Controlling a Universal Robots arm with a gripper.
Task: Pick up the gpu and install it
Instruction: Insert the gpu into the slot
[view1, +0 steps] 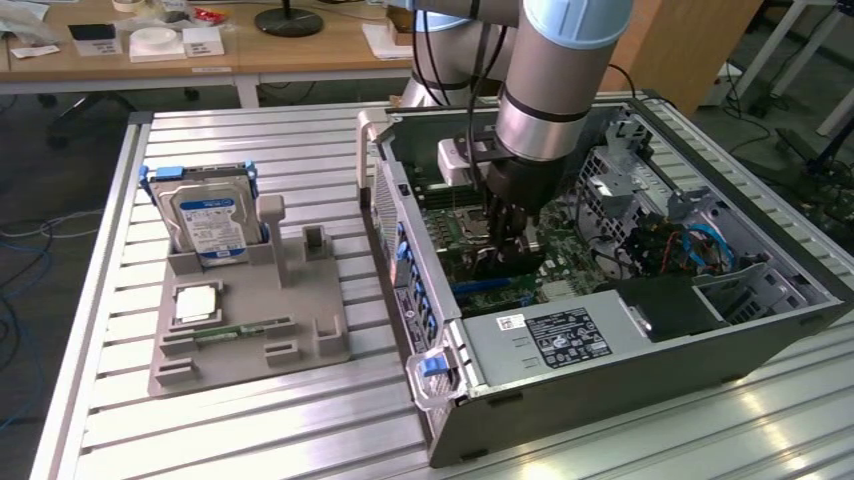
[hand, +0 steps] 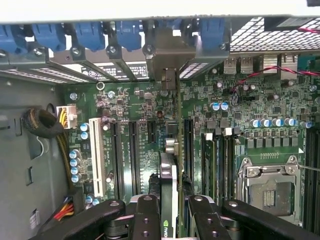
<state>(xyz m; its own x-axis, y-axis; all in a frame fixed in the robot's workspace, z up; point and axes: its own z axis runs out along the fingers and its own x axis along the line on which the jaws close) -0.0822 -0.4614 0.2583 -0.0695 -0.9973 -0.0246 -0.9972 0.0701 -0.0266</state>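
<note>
Open computer case (view1: 747, 330) is laid on the tabletop (view1: 267, 140) by the exterior view's right edge, with a power supply (view1: 561, 335) in its near corner. Beyond that, the gpu (hand: 169, 175) is clamped edge-on in the gripper (view1: 511, 240), jaws narrowed onto it, over the motherboard (hand: 125, 100) slots. Its bracket is at the case's rear wall. Toward the opposite edge, a grey holder (view1: 254, 355) carries a memory strip (view1: 243, 329) and, farther back, an upright hard drive (view1: 203, 215).
</note>
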